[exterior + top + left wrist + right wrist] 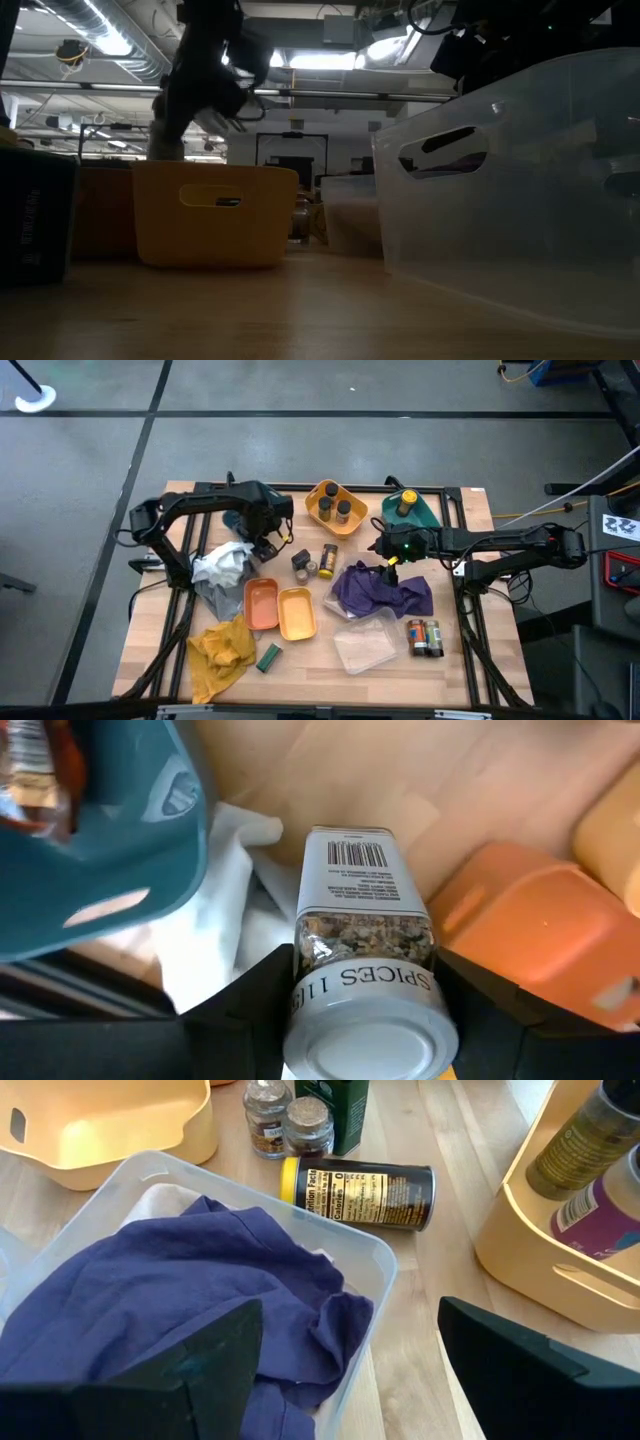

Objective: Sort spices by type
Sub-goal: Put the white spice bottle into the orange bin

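Note:
My left gripper (266, 532) hangs over the white cloth (225, 565) at the table's left, shut on a spice jar (360, 910) with a white lid and a barcode label. A teal tray (100, 840) stands close beside it. My right gripper (345, 1380) waits open above a purple cloth (190, 1290) that lies in a clear tray (375, 1265). A black jar with a yellow lid (360, 1180) lies on its side on the table beyond it, beside two small upright jars (288, 1122). My left gripper pinches the jar between its two fingers (270, 985) at the neck (360, 982), just under the white lid. The fingers come from above, pointing down. The jar hangs upright below them, lid up, clear of the white cloth.
A yellow tray (335, 507) with three jars stands at the far middle, a teal tray (412, 510) with a jar to its right. Orange (262, 603) and yellow (297, 613) trays sit at the centre. A yellow cloth (222, 650), a green tin (268, 657) and two jars (423, 638) lie near the front.

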